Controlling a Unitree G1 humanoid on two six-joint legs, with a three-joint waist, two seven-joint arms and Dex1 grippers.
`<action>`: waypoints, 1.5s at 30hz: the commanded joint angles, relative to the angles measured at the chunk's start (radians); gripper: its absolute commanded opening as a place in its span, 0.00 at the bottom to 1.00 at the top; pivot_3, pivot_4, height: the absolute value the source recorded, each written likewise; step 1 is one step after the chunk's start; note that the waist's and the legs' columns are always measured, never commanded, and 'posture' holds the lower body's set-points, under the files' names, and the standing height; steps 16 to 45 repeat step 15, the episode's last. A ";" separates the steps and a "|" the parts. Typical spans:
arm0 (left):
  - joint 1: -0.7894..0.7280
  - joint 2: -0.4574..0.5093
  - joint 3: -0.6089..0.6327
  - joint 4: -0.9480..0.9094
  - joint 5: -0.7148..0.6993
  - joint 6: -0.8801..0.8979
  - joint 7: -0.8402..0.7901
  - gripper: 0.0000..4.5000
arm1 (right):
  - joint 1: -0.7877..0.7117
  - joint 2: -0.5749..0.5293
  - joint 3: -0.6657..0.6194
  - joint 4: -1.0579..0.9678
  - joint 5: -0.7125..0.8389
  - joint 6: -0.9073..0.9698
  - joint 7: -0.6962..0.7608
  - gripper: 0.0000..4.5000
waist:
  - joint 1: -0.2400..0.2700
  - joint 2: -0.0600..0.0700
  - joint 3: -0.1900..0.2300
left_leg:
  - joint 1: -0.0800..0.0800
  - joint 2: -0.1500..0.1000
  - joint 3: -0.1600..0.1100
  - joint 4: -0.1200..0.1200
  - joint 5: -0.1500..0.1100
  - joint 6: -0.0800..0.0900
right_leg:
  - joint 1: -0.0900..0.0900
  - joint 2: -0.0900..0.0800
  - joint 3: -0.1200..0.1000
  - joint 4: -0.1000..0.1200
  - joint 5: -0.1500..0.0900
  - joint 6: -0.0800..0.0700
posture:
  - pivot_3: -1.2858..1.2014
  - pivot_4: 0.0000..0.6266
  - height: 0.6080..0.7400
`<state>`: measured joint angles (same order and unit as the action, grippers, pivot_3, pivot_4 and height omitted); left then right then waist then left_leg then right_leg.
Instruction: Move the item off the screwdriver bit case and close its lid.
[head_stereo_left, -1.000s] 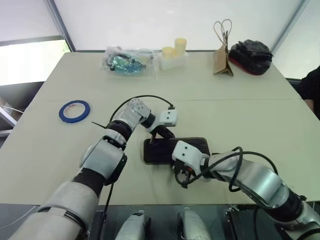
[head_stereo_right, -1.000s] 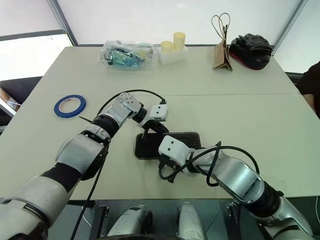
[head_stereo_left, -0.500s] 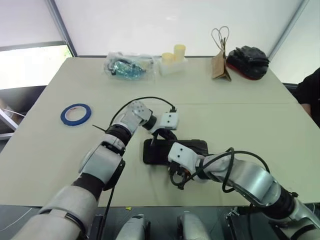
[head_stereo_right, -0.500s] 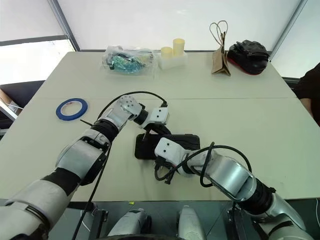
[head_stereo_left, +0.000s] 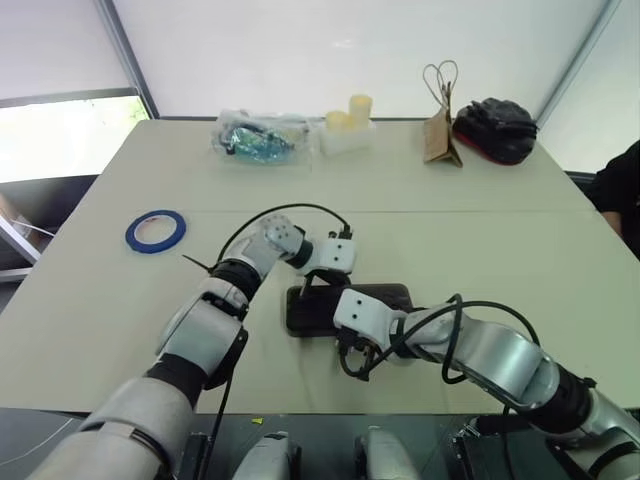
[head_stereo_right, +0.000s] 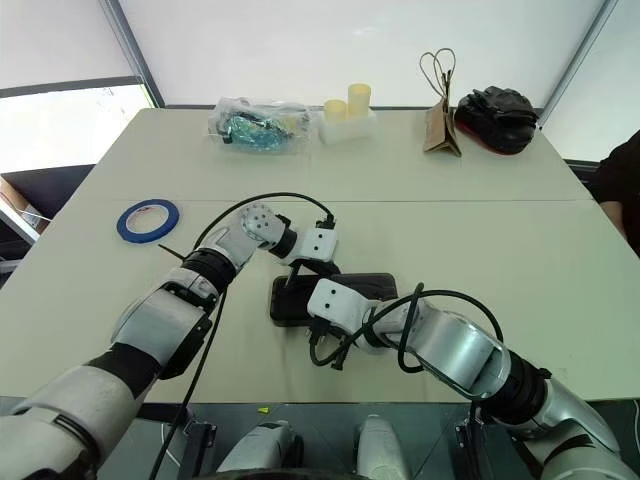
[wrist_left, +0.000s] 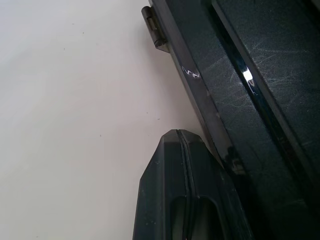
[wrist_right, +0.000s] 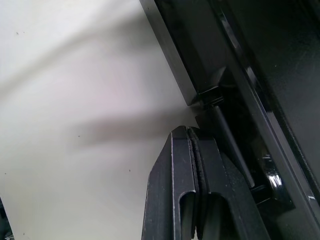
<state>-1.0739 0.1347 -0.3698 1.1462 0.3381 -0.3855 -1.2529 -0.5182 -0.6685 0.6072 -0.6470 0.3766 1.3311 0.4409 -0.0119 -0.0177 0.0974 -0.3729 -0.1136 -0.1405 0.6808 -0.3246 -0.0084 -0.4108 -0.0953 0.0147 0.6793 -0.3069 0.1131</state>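
Left eye view: the flat rectangular dark grey plastic screwdriver bit case (head_stereo_left: 350, 308) lies on the pale beige worktop (head_stereo_left: 500, 240) with its lid down. The left claw (head_stereo_left: 318, 284) points down at the case's far edge near its middle, fingers together and holding nothing. The right claw (head_stereo_left: 352, 345) is at the case's near long edge, likewise pinched shut and empty. The flat ring of blue tape (head_stereo_left: 155, 230) lies on the worktop well apart from the case, far off to the left of the left claw. Along the far edge, well beyond both claws, sit a clear bag with teal contents (head_stereo_left: 255, 139), a pale tray with yellow cylinders (head_stereo_left: 347, 126), a brown paper bag with looped handles (head_stereo_left: 441, 128) and a black pouch (head_stereo_left: 494, 124).

Right eye view: the same layout, with the tape ring well clear of the case and both claws against the case's long edges.

Left wrist view: the left claw's two black fingers (wrist_left: 170, 190) are pressed together, tip just beside the case's dark edge, with a small hinge (wrist_left: 153, 27) further along that edge.

Right wrist view: the right claw's fingers (wrist_right: 182, 170) are closed flat against each other, tip next to the small black latch (wrist_right: 215, 90) on the case's long edge.
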 joint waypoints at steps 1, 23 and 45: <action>0.075 -0.078 -0.058 0.064 0.025 -0.029 -0.027 0.00 | -0.036 -0.001 -0.127 0.022 -0.076 0.013 -0.079 0.01 | 0.000 0.000 0.000 | 0.000 0.000 0.000 0.000 0.000 0.000 | 0.001 0.000 0.000 -0.002 0.000 0.000 | 0.52 0.24 1.00; 0.011 0.263 0.441 -0.220 -0.447 0.494 -0.070 0.00 | 0.150 -0.056 -1.028 -0.209 0.292 0.178 0.256 0.01 | -0.002 -0.002 0.011 | -0.019 -0.001 0.000 0.004 -0.001 0.001 | -0.017 -0.001 0.000 0.003 0.000 0.000 | 0.52 0.24 1.00; 0.011 0.263 0.441 -0.220 -0.447 0.494 -0.070 0.00 | 0.150 -0.056 -1.028 -0.209 0.292 0.178 0.256 0.01 | -0.002 -0.002 0.011 | -0.019 -0.001 0.000 0.004 -0.001 0.001 | -0.017 -0.001 0.000 0.003 0.000 0.000 | 0.52 0.24 1.00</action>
